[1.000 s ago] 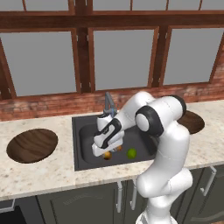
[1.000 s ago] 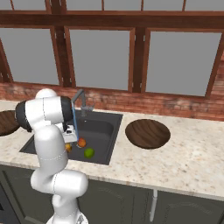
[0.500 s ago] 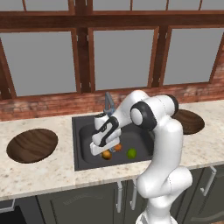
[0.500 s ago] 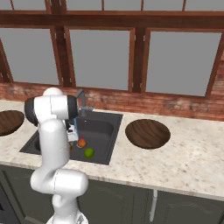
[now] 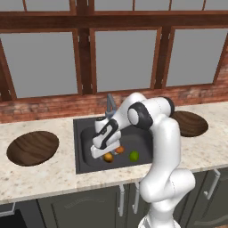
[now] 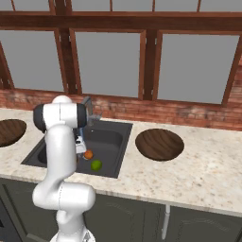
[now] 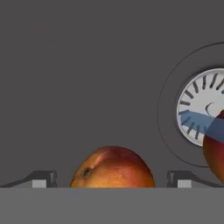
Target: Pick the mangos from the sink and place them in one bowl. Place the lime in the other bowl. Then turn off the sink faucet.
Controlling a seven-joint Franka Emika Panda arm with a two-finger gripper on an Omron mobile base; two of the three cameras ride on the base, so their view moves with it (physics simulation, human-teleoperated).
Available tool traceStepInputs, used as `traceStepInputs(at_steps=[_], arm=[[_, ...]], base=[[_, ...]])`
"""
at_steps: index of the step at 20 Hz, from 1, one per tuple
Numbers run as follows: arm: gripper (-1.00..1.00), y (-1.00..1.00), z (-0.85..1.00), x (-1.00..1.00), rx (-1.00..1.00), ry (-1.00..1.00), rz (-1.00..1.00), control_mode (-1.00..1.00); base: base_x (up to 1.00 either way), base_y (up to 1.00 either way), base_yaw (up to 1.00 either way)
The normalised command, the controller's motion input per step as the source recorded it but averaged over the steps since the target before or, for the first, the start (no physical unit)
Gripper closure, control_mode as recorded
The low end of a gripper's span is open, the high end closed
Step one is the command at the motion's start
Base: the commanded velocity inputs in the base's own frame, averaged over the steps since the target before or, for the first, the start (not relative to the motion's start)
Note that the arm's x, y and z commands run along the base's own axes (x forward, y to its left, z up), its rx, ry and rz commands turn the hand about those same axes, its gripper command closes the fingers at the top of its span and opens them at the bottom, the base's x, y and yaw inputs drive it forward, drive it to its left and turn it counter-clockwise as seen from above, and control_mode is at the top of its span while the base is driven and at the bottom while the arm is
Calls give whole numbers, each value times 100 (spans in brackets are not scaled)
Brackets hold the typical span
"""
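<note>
The arm has sunk lower into the sink (image 5: pixel 84 147); the gripper (image 7: pixel 111 179) stands wide around one mango (image 7: pixel 112 167). The other mango (image 5: pixel 119 150) and lime (image 5: pixel 133 156) lie near the front edge.

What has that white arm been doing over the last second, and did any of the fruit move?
The arm swung left and lowered its open gripper deeper into the sink, so that it now straddles the orange-yellow mango without gripping it. Nothing was picked up or released. The other mango, the lime and both wooden bowls stayed put.
</note>
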Motion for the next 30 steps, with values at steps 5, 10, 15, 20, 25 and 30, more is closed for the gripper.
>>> traceStepInputs(at_steps=[5,10,15,20,25,30], arm=[[-100,0,-10,-6,0,0,0,-100],[-100,0,-8,-20,0,0,0,-100],[-100,0,-7,-20,0,0,0,-100],[-100,0,-10,-5,0,0,0,-100],[100,0,-11,-2,0,0,-2,-100],[100,-5,-19,-10,0,0,-5,-100]], base=[[0,0,0],[0,0,0],[0,0,0],[0,0,0],[0,0,0],[0,0,0]])
